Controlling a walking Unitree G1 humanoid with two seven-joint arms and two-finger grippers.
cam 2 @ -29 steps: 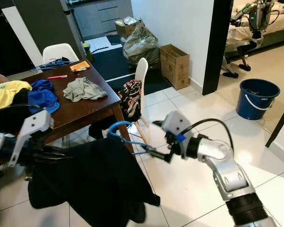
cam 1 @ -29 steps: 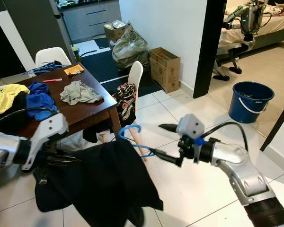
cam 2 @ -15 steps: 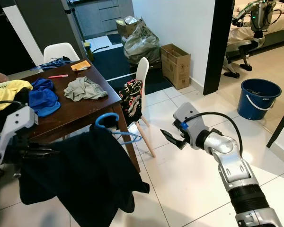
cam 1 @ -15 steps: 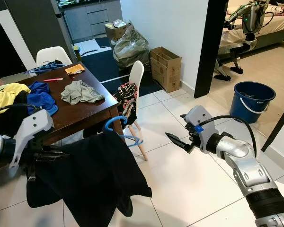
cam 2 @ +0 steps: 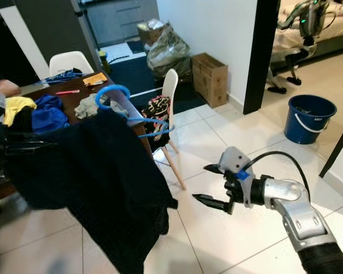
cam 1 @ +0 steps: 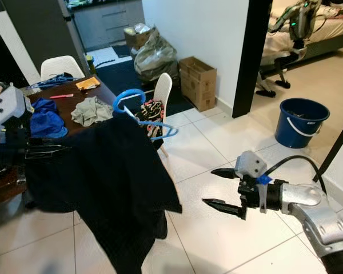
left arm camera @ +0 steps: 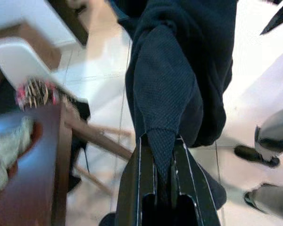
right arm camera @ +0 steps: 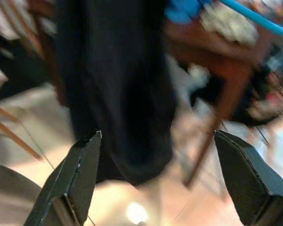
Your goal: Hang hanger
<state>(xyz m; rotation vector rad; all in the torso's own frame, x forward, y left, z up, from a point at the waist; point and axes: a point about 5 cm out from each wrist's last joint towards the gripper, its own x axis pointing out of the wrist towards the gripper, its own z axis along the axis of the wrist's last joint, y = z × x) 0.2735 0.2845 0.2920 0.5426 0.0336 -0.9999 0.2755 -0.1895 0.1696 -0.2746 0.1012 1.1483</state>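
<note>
Here, the left claw pinches a dark shirt, holding it up beside the desk. A blue hanger sits in the shirt's collar. Farther right, the right claw hangs wide open above the floor.

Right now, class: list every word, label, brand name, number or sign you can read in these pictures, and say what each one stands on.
No text can be read.
Cardboard box: no print can be made out on its sides.
Orange packet on the table: too small to read.
Patterned cloth on the white chair: a pattern, no letters can be made out.
Blue bucket: no label visible.
</note>
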